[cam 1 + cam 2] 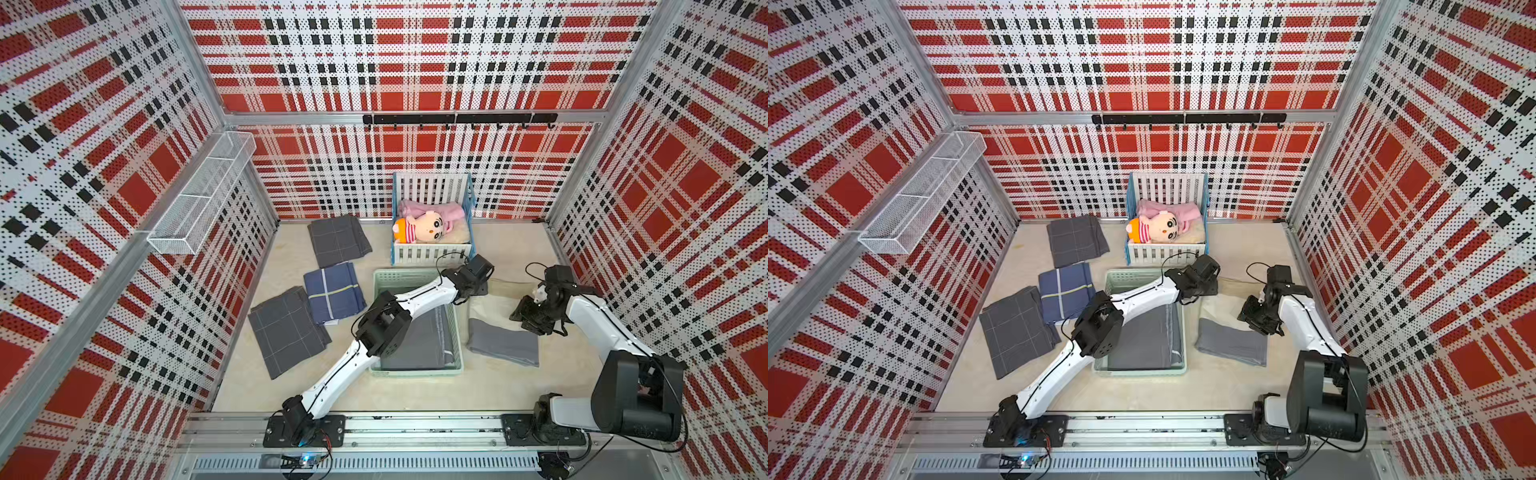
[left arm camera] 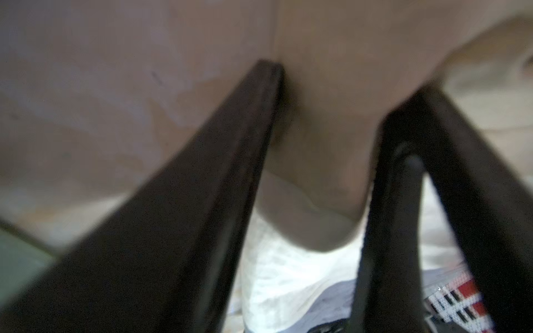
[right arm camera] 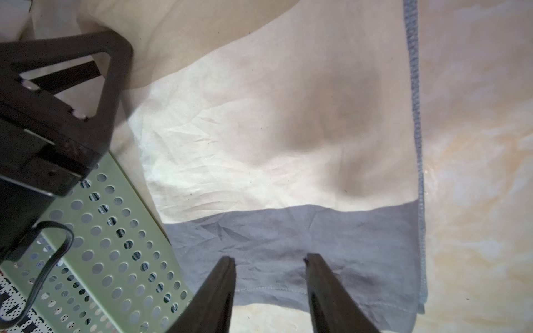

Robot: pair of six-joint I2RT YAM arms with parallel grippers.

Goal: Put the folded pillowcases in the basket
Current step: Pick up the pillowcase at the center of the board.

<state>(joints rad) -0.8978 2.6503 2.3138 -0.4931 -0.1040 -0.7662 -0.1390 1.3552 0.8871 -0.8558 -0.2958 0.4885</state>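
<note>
pillowcase of folded cream cloth with a grey band (image 1: 503, 343) lies on the pale marbled tabletop (image 1: 415, 395), just beside the shallow mint-green perforated plastic basket (image 1: 409, 275) on the right arm's side, wholly outside it. inside the basket, a folded dark grey cloth (image 1: 424, 343) covers much of the floor. the black left gripper (image 1: 478, 287) reaches across the basket to its far corner, at the pillowcase's cream end. in the blurred left wrist view its fingers (image 2: 230, 173) stand apart with cream fabric in the gap; whether they pinch it cannot be told. the black right gripper (image 3: 269, 258) hangs over the grey band, jaws parted, nothing between them.
</note>
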